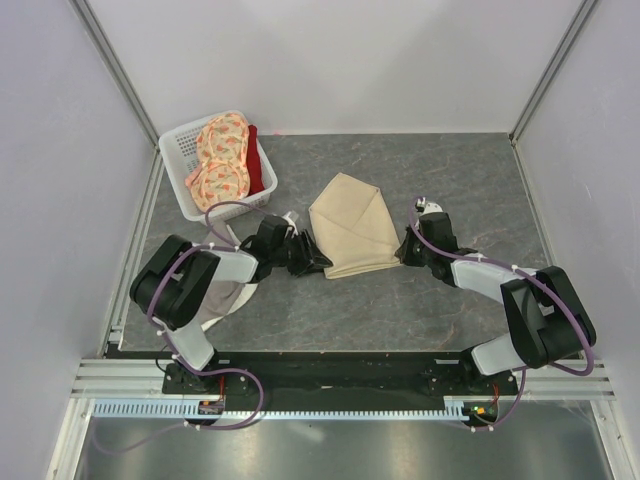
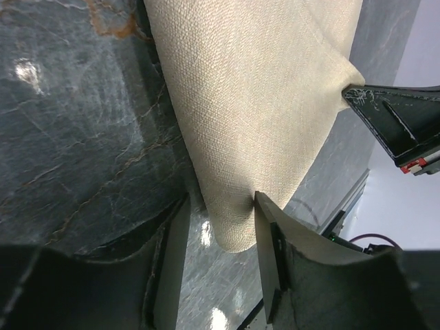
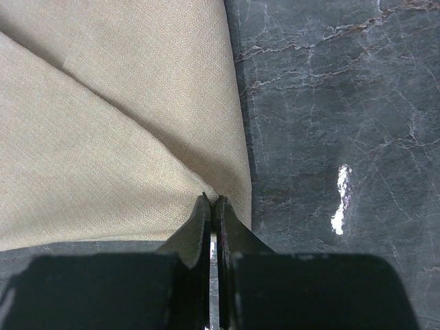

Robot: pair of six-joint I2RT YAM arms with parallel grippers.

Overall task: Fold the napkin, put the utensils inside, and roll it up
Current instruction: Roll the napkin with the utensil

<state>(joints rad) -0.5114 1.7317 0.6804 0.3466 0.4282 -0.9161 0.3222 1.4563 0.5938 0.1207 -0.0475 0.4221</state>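
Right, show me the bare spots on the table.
Bare: the table far right of the napkin, and the near strip in front of it. Crowded: the basket corner, and the napkin's sides, where the left gripper and right gripper sit.

Pale lilac walls (image 1: pixel 330 60) are enclosing a dark grey marbled table (image 1: pixel 400 310), with overhead light glinting off it.

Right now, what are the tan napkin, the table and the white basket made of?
The napkin looks like thin woven cloth, matte, maybe linen or cotton: fine criss-cross threads show and it folds softly. The table looks like dark grey stone or a marble-pattern laminate, glossy: pale veins and bright glints of light. The basket is probably white plastic: its moulded sides are slotted.
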